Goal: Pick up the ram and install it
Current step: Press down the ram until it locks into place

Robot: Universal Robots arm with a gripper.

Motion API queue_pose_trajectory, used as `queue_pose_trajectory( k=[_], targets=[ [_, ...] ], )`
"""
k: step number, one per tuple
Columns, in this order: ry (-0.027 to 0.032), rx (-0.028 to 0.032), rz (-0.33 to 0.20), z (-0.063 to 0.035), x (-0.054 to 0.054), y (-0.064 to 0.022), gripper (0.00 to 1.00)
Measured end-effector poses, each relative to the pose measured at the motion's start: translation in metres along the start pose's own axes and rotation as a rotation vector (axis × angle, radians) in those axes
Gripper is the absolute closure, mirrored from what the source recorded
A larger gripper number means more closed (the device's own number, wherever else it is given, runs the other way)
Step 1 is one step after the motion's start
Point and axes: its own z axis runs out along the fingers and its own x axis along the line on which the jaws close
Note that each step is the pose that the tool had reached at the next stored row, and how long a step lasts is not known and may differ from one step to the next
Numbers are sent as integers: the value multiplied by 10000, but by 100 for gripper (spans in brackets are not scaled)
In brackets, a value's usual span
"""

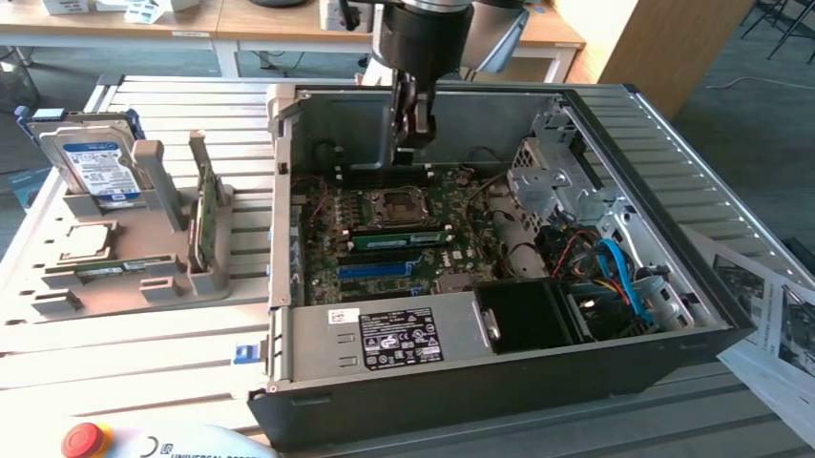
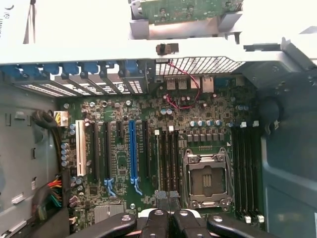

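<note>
Black gripper [image 1: 410, 129] clenched, nothing visibly held, hanging over open black PC case [image 1: 713, 329]. Long thin green ram stick [image 1: 401, 239] apparently standing in motherboard slot beside CPU socket [image 1: 395, 203], below the fingertips, nearer the exterior camera. Long axis runs left-right across the exterior view.

The arm's last section is a thick, glossy black cylinder [image 1: 427, 33] with a grey-blue housing [image 1: 499, 38] fixed to its side. Below it hangs the gripper [image 1: 413, 124], narrow and dark, made of black metal links with a paler stripe down the middle. In the wrist view the gripper [image 2: 168, 218] shows curved black linkage bars dotted with round silver screws and pins, and pale grey parts between them.
</note>
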Motion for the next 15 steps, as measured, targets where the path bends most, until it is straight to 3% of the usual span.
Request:
queue_pose_trajectory(
  k=[5, 15],
  targets=[
    [56, -29, 2, -103, -1, 3, 89],
    [77, -32, -102, -112, -1, 3, 89]
  ],
)
